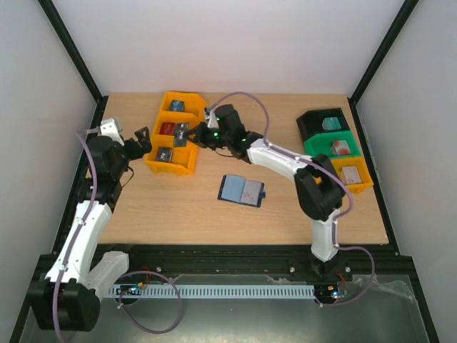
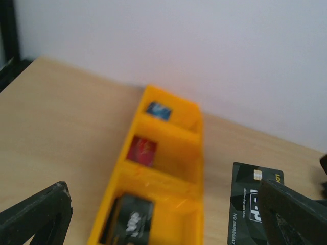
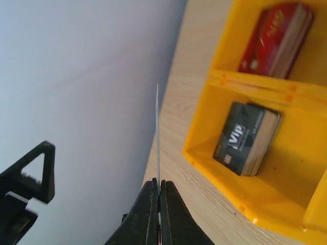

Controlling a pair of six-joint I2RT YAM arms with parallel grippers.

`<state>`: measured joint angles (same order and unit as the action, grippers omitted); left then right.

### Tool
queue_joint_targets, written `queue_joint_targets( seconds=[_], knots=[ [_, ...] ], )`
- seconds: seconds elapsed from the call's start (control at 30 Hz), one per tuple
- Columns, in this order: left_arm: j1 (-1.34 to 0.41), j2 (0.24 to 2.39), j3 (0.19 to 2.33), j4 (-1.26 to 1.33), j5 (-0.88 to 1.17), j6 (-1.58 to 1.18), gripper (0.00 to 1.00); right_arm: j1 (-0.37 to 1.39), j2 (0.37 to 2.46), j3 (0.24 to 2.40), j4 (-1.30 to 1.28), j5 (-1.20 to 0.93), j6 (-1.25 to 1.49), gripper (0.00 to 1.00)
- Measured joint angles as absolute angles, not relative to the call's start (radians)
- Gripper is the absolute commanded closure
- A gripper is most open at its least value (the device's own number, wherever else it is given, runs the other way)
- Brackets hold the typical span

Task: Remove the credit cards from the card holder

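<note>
The right gripper point(image 3: 159, 185) was clamped on a dark card point(image 2: 254, 204), held on edge close by the yellow bin point(image 1: 170, 169). The bin's compartments held blue, red and dark card stacks point(image 3: 248, 138). The left gripper point(image 1: 145, 138) stood wide open and empty, left of the bin. The card holder point(image 1: 242, 191) lay open mid-table, apart from both.

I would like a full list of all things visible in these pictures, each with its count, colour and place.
table: one, light wood, under everything
bin: one, yellow, three compartments, far left
card stacks: three, blue, red, dark, one per compartment
card: one, black, beside the bin
card holder: one, navy, open, table centre
small bins: three, black, green, orange, far right, something in each
left gripper: open, empty, left of bin
right gripper: shut on card
</note>
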<state>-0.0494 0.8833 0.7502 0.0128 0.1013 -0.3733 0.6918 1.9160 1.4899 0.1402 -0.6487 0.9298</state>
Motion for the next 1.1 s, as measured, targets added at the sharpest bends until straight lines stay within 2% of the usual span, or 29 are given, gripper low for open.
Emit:
queue_joint_targets(
  seconds=[0.23, 1.1],
  knots=[
    [0.017, 0.944, 0.703, -0.107, 0.019, -0.477, 0.00, 0.747, 2.152, 1.688, 0.064, -0.609, 1.047, 0.98],
    [0.019, 0.944, 0.668, -0.106, -0.029, -0.566, 0.01, 0.810, 2.385, 1.860, 0.065, -0.591, 1.290, 0.98]
  ],
)
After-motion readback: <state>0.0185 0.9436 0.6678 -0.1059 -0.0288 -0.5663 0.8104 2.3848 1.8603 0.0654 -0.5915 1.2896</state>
